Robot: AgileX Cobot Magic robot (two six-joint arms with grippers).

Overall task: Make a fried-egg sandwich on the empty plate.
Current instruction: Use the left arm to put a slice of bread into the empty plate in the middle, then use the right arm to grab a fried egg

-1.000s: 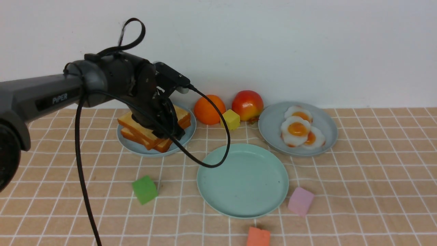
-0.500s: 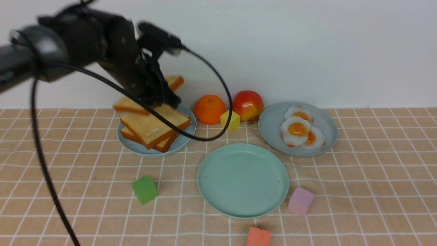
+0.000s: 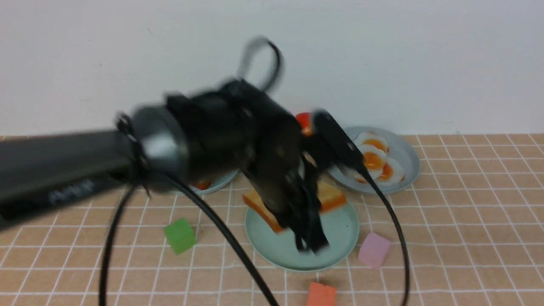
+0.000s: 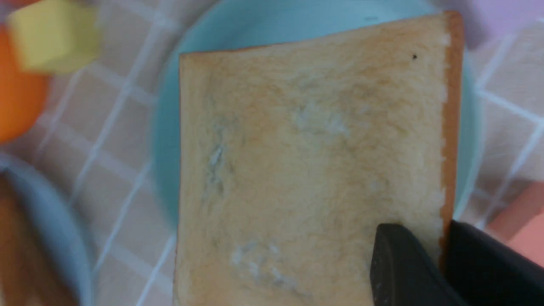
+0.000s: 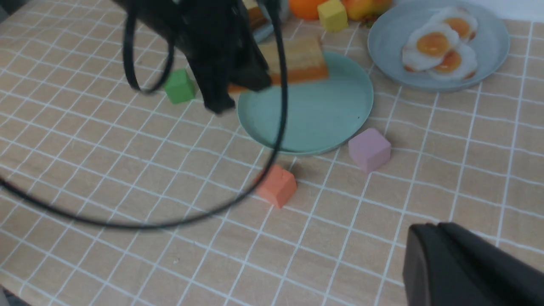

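My left gripper (image 3: 312,244) is shut on the crust edge of one toast slice (image 3: 330,196), holding it tilted just over the mint-green empty plate (image 3: 340,238). In the left wrist view the slice's golden face (image 4: 306,170) covers most of the plate (image 4: 168,140), and the gripper (image 4: 444,238) pinches the middle of its edge. Three fried eggs (image 3: 374,160) lie on a blue-grey plate (image 3: 410,170) at the back right. My right gripper (image 5: 429,231) is shut on nothing, high over the cloth near the front, apart from everything. The arm hides most of the plate holding the other toast (image 3: 219,182).
Around the green plate lie a green cube (image 3: 180,236), a pink cube (image 3: 374,250) and an orange-red cube (image 3: 321,294). Behind it are a yellow cube (image 5: 332,14), an orange (image 5: 304,6) and a partly hidden apple (image 3: 302,121). The left arm's cable (image 3: 382,204) loops over the plates.
My left gripper shut on the top toast slice, lifted it off the back-left plate, then swung right and down to the green plate. The right gripper stayed put.
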